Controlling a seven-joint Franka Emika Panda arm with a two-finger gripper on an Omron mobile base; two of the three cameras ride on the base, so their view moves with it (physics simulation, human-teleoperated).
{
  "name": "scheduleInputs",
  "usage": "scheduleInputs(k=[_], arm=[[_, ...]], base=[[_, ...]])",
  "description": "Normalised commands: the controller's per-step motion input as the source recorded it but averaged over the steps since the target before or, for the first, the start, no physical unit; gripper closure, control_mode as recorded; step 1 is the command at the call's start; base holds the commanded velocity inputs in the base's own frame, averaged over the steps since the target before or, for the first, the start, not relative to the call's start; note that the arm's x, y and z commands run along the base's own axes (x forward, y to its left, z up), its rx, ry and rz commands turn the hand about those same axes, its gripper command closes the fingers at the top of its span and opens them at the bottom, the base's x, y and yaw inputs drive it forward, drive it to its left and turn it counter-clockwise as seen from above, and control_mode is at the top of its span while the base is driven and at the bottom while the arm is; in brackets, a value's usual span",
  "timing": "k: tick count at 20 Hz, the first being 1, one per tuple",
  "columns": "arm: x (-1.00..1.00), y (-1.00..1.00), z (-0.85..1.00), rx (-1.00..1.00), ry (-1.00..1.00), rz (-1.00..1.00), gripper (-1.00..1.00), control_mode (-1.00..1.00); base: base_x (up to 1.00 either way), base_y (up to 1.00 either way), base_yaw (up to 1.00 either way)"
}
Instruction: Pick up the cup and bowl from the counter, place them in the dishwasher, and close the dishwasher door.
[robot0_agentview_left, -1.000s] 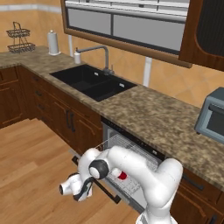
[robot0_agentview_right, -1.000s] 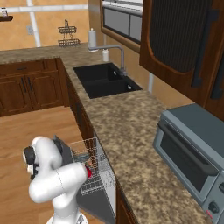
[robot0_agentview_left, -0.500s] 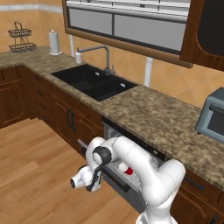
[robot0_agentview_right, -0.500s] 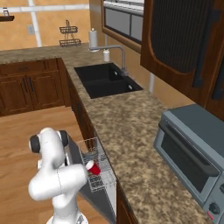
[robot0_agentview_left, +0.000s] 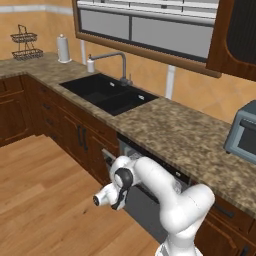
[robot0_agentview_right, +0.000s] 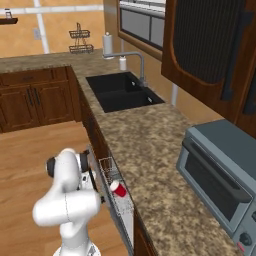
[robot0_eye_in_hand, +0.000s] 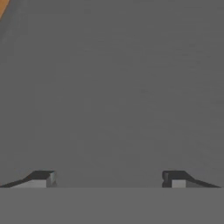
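The dishwasher (robot0_agentview_left: 150, 161) sits under the brown granite counter (robot0_agentview_left: 185, 132). Its dark grey door (robot0_agentview_left: 146, 209) is tilted up, nearly upright. My gripper (robot0_eye_in_hand: 108, 179) is open and empty, its two fingertips (robot0_eye_in_hand: 41, 178) spread wide right against the flat grey door face. In the left base view the hand (robot0_agentview_left: 118, 189) presses on the door's outer side. Through the remaining gap, the red cup (robot0_agentview_right: 118, 188) lies in the white wire rack (robot0_agentview_right: 111, 172). The bowl is hidden.
A black double sink (robot0_agentview_left: 107, 95) with a faucet lies left of the dishwasher. A grey toaster oven (robot0_agentview_right: 220, 175) stands on the counter at the right. A paper towel roll (robot0_agentview_left: 63, 48) and wire basket (robot0_agentview_left: 24, 42) are in the far corner. Wooden floor (robot0_agentview_left: 45, 185) spreads to the left.
The dishwasher door has swung up from a low tilt to nearly upright, and my hand has risen and moved in toward the cabinets with it. The cup and part of the rack are still visible.
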Motion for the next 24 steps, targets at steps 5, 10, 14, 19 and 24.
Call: scheduleInputs(k=[5,10,14,19,24], arm=[[1.0,-0.98,-0.19,0.0,0.0,0.0,-1.0,-1.0],[1.0,-0.99,-0.14,0.0,0.0,0.0,-1.0,-1.0],[0.98,-1.0,-0.1,0.0,0.0,0.0,-1.0,-1.0],[0.34,-0.78,0.28,0.0,0.0,-0.02,-1.0,-1.0],[0.09,-0.52,0.64,0.0,0.0,-0.07,-1.0,-1.0]], base=[[0.0,0.0,0.0],[0.0,0.0,0.0],[0.0,0.0,0.0],[0.0,0.0,0.0],[0.0,0.0,0.0]])
